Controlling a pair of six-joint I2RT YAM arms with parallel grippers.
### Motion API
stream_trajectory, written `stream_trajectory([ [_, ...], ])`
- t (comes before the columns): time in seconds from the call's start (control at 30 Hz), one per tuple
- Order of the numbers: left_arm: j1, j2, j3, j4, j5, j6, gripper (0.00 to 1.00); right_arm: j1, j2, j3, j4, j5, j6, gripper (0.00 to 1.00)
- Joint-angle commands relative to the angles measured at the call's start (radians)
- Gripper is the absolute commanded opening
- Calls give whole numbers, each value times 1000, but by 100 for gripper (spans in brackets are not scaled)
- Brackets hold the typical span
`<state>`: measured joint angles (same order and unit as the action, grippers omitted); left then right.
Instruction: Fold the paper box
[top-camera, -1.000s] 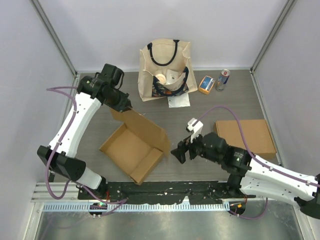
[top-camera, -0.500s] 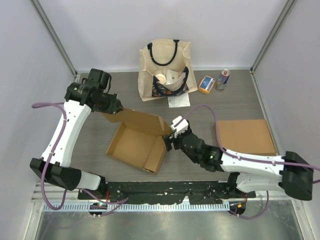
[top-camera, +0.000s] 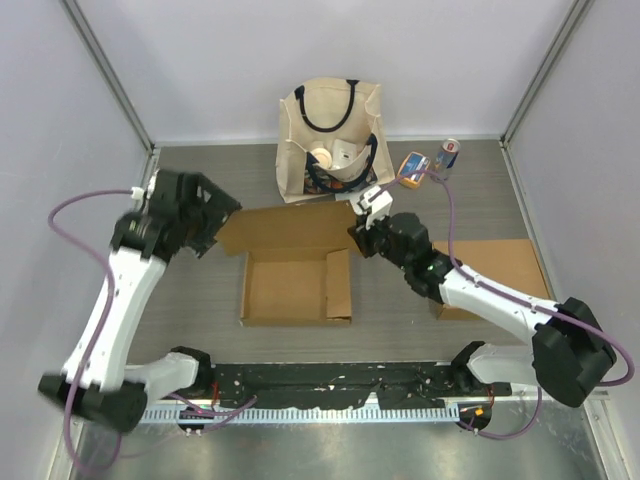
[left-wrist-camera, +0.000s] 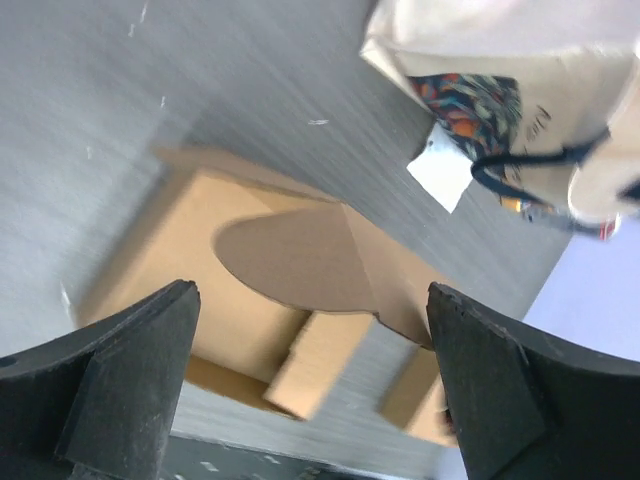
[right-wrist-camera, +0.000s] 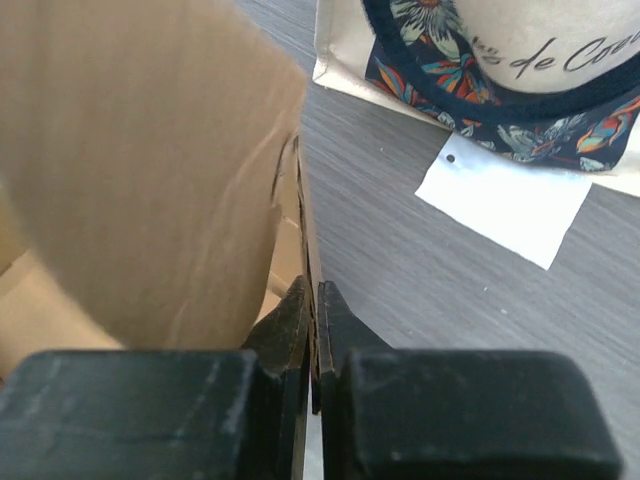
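The paper box (top-camera: 295, 290) is a brown cardboard tray lying open on the table, its lid flap (top-camera: 290, 228) held up behind it. At the box's back right corner my right gripper (top-camera: 358, 236) is shut on the box. In the right wrist view the gripper (right-wrist-camera: 316, 305) pinches a thin cardboard wall edge, with a rounded flap (right-wrist-camera: 150, 170) to the left. My left gripper (top-camera: 222, 215) stands open just left of the lid flap, touching nothing. In the left wrist view its gripper (left-wrist-camera: 315, 335) is spread wide above the box (left-wrist-camera: 250, 250).
A cream tote bag (top-camera: 330, 135) stands behind the box, with a white paper slip (top-camera: 358, 203) in front of it. A small orange carton (top-camera: 412, 168) and a drink can (top-camera: 446, 158) sit at the back right. A closed cardboard box (top-camera: 500, 270) lies on the right.
My left gripper let go of the lid flap, opened and drew back left. My right gripper moved up to the box and shut on its back right edge. The box turned square to the table.
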<state>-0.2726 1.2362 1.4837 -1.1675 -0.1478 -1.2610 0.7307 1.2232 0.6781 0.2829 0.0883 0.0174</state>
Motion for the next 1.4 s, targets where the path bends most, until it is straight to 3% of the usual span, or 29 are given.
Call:
stream_trajectory([
  [0.0,6,-409,-377,506,25,567,100,-131,16,95,-76,-356,-66,8],
  [0.07,6,-576,-570,613,126,687,100,-169,33,133,-126,-416,-89,8],
  [0.13,6,-609,-685,748,215,785,100,-220,48,167,-165,-511,-99,8],
  [0.23,6,-509,-665,703,261,868,100,-261,88,214,-203,-577,-106,5],
  [0.33,7,-437,-550,586,189,876,100,-278,145,273,-258,-593,-112,1],
  [0.47,7,-546,-533,588,225,890,100,-290,159,284,-266,-581,-109,1],
  [0.63,6,-633,-410,510,99,829,100,-289,145,272,-254,-573,-103,1],
  [0.8,6,-690,-514,497,70,805,94,-297,165,270,-238,-558,-102,1],
  [0.87,7,-704,-600,505,143,819,89,-301,183,281,-241,-570,-97,1],
  [0.93,6,-683,-660,511,215,827,89,-304,185,281,-237,-588,-94,1],
  [1.07,6,-580,-655,544,156,801,100,-310,182,276,-234,-614,-91,1],
  [1.17,7,-534,-684,671,128,839,100,-313,179,278,-237,-630,-91,1],
  [1.37,7,-385,-738,804,260,957,99,-317,190,291,-249,-673,-88,1],
])
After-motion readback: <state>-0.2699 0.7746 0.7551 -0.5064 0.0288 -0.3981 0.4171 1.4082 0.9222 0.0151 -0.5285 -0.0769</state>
